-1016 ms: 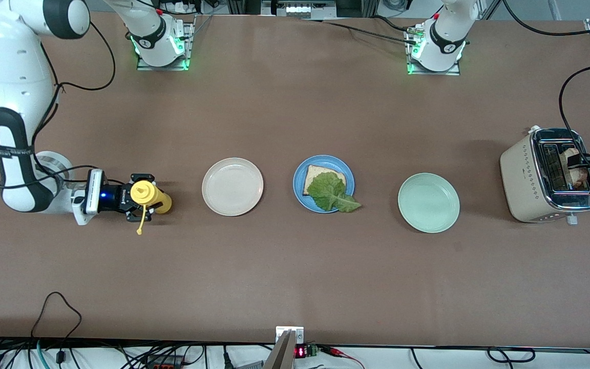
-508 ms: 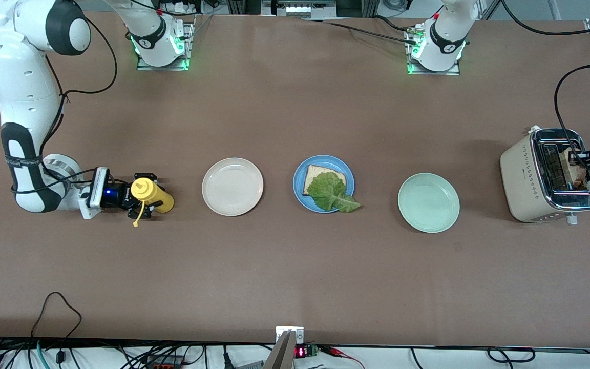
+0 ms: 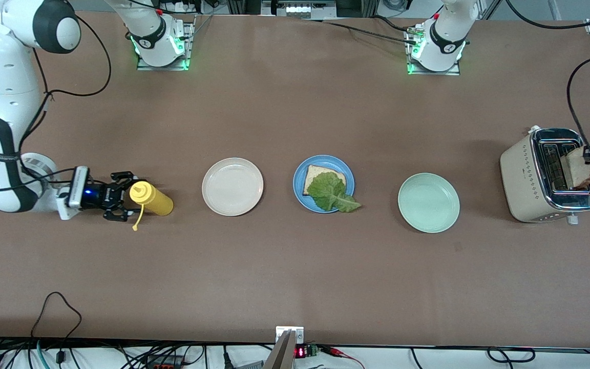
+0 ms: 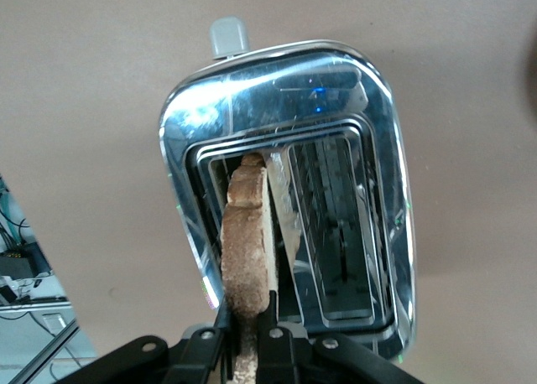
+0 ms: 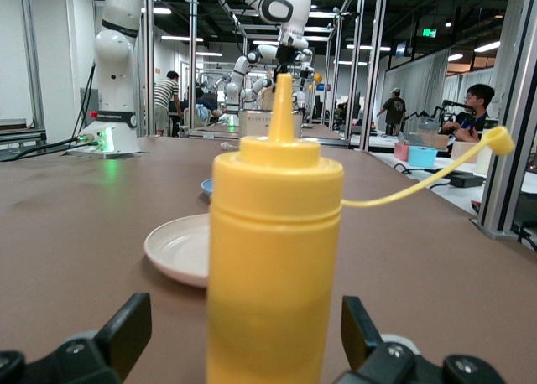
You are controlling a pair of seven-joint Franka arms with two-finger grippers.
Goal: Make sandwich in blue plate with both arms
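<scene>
Left gripper [image 4: 246, 338], clamped on the toast slice [image 3: 580, 170], is raising it out of the toaster [image 3: 541, 177] slot.

The blue plate [image 3: 300, 197] bears bread [image 3: 319, 175] and lettuce [image 3: 332, 192]; right gripper [image 3: 121, 201], level, has backed off the standing mustard bottle [image 3: 152, 199], fingers spread.
</scene>
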